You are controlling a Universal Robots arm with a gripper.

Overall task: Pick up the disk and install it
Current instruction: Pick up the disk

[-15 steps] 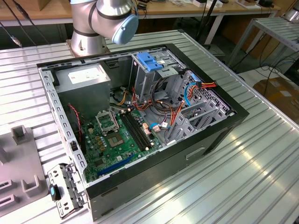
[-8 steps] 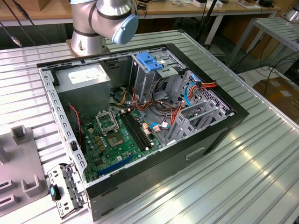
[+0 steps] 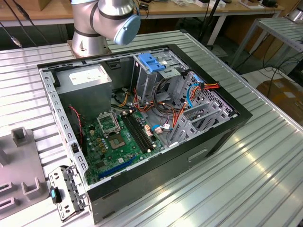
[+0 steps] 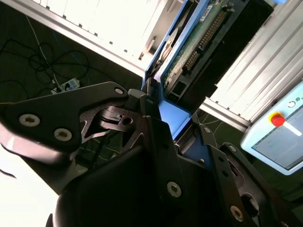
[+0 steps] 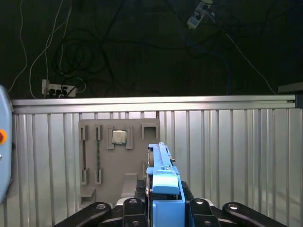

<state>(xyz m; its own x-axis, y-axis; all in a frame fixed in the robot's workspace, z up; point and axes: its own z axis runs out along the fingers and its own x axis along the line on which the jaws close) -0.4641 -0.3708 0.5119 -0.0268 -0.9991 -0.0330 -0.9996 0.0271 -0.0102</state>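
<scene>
Gripper (image 5: 163,206) was clamped on the disk (image 5: 162,163), seemingly across its side edges: stiff, weighty, shock-fragile, best held there.

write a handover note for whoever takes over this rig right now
End effector: shut on the disk, which it holds on edge.
Disk: lifted above the ribbed table, near the grey parts tray. Its circuit-board side faces the second wrist view.
Done: pick-up.
Left: the install. The disk is not yet in the open computer case.
</scene>
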